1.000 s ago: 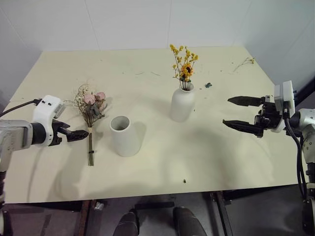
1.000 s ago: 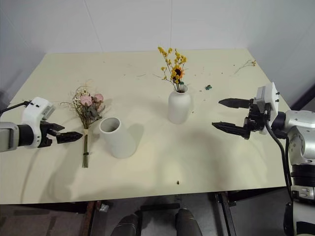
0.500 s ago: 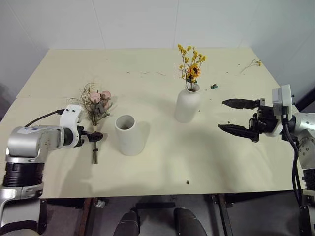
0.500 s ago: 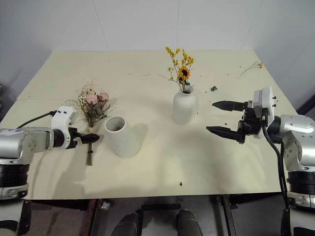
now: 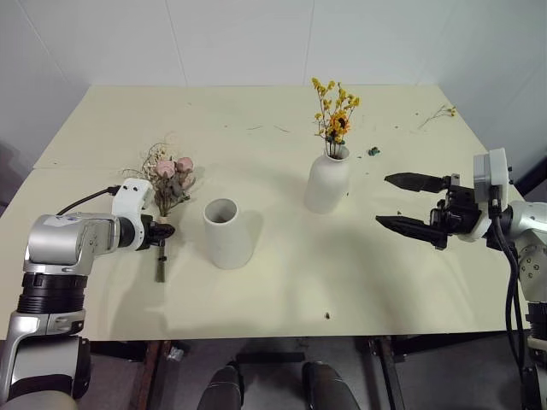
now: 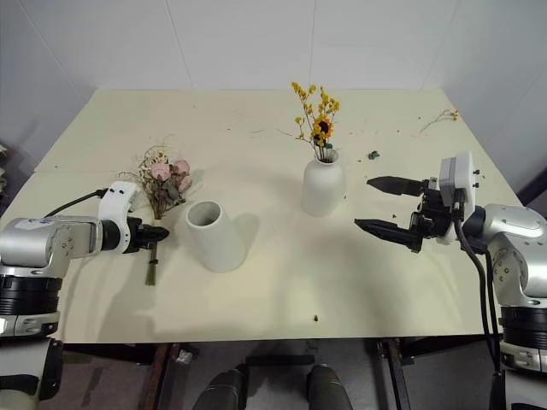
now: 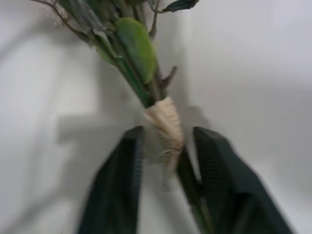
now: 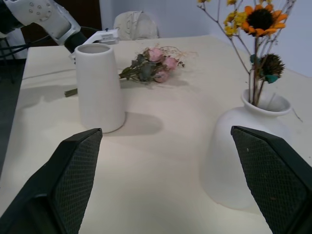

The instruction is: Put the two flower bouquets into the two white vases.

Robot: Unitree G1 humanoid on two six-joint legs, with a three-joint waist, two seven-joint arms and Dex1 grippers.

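Note:
The bunch of pink roses [image 5: 171,175] lies flat on the table, left of the wide-mouthed white vase [image 5: 227,235], which stands empty. My left gripper [image 5: 162,231] is down at the bunch's tied stems [image 7: 165,129], closing around the pale wrap with a finger [image 7: 117,190] on each side. The bottle-shaped white vase [image 5: 327,184] stands mid-table, holding the spray of yellow-orange flowers [image 5: 335,120]. My right gripper [image 5: 382,200] hovers open to the right of that vase, pointing at it with nothing between its fingers [image 8: 73,170].
A loose dried sprig [image 5: 438,113] lies at the far right corner. A small dark bit [image 5: 373,151] sits behind the bottle vase and a speck [image 5: 326,315] lies near the front edge. The cream table [image 5: 282,282] has white walls behind it.
My left gripper moved in and down to the rose bunch's stems and began closing around the wrap. The right gripper stayed open in about the same place. The camera view shifted slightly.

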